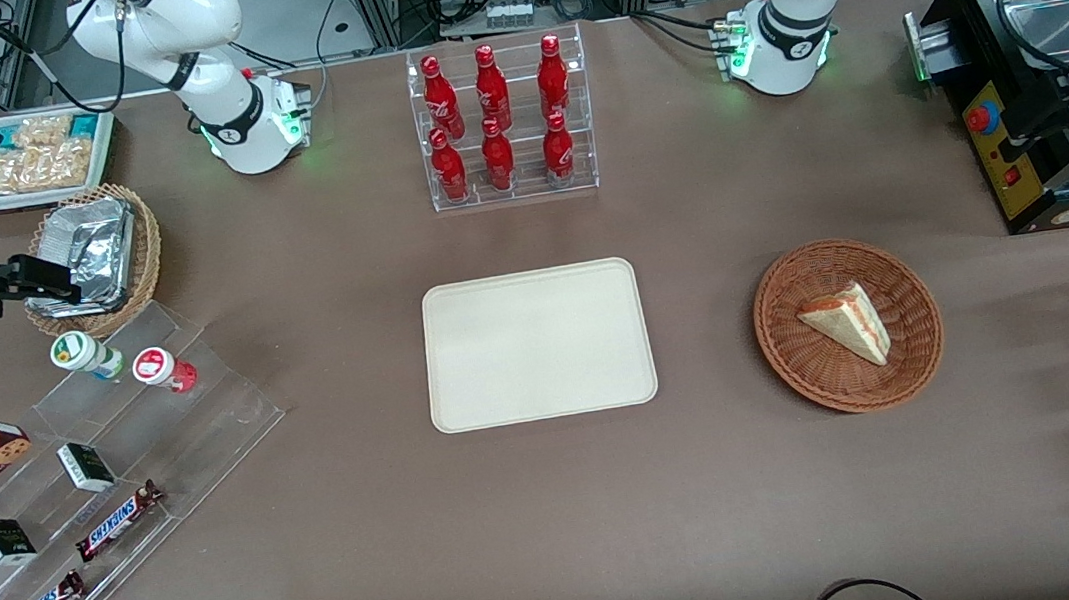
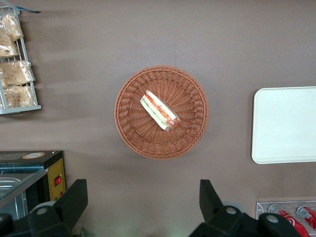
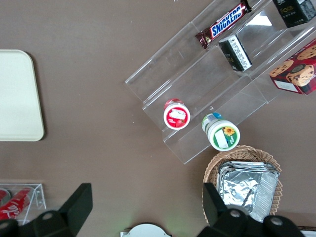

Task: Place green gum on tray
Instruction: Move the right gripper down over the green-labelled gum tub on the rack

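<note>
Brown tabletop holds the tray; hand (fingers spread) hovers above green gum.

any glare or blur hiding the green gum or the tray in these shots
Front view: the green gum on the clear stand is sharp, and the tray is evenly lit; glare only on the foil trays, where the open gripper hovers. Right wrist view: the gum's lid is crisp, with faint reflections on the stand.

My working arm is glossy white with black joint bands, green base lights, and a black gripper.
</note>
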Available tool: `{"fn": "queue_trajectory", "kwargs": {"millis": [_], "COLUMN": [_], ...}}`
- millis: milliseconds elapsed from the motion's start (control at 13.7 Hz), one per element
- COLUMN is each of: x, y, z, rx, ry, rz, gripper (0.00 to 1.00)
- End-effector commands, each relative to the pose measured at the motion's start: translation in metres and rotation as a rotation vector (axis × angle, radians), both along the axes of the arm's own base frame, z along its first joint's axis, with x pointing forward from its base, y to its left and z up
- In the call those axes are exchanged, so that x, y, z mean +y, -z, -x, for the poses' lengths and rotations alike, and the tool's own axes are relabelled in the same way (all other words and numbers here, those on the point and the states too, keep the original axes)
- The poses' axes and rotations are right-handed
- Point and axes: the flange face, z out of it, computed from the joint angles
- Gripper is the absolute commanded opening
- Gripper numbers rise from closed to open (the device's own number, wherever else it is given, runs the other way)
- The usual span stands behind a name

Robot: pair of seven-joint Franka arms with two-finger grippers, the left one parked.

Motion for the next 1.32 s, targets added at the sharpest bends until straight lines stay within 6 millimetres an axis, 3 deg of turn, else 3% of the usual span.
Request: {"fn": "queue_trajectory", "kwargs": {"millis": [0,366,585,732,878,1244], "x": [-0.020,-0.070,-0.089,-0.099,-0.113,-0.121], "y": [0.029,0.083,0.120,0.138,0.153,0.185], "z": [-0.002,0.026,0.052,0.057,0.062,0.067], "rx": [0.005,-0.091,-0.185,-0.215,-0.224,-0.227], "ry": [-0.093,-0.337,-0.498,-0.569,-0.557,-0.532], "rz": [-0.004,-0.023,0.006,0.022,0.016,0.011], "gripper": [0.99,0.99,0.99,0.99,0.99,0.99]}}
